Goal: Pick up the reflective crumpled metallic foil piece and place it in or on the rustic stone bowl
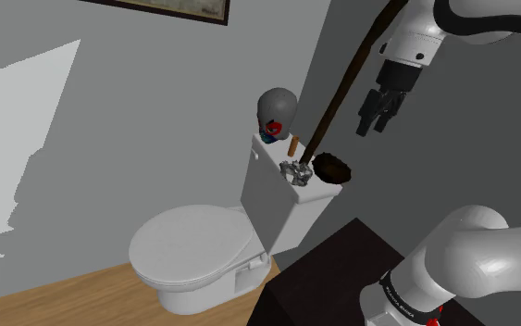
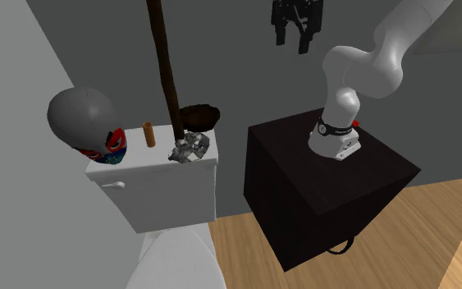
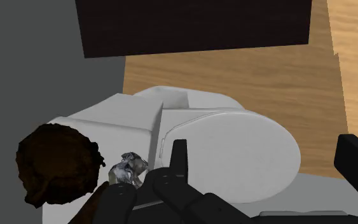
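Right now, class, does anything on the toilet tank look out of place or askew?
A long dark stick leans at a slant from the tank lid beside the crumpled foil, and the dark bowl seems to overhang the lid's end. Nothing looks spilled.

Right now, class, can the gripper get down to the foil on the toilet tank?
Probably yes. The foil lies uncovered on the tank, with the open gripper higher up. The stick leaning beside the foil and the nearby bowl may crowd the fingers.

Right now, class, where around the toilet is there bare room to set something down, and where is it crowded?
Free: the closed toilet lid, in front of the tank. Crowded: its top, with head, peg, foil and bowl.
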Controlling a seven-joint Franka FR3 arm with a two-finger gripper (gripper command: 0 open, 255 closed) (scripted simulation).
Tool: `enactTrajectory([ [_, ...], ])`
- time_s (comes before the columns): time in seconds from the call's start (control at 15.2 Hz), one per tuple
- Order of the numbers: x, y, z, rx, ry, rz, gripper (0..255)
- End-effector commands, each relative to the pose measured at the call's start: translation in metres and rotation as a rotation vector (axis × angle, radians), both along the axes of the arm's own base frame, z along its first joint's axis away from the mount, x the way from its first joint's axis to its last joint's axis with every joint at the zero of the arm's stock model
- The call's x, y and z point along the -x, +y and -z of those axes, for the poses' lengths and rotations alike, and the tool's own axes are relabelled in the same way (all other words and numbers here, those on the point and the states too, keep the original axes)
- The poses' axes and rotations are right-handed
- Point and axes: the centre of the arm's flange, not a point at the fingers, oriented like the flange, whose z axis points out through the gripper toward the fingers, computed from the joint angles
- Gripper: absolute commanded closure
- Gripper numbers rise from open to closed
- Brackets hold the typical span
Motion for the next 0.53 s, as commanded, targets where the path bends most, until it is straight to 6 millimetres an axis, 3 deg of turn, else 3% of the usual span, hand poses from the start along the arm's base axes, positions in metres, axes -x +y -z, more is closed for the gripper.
enactTrajectory([
  [0.0, 0.0, 0.0, 0.0, 0.0, 0.0, 0.0, 0],
  [0.46, -0.017, -0.056, 0.071, -0.029, -0.086, -0.063, 0],
])
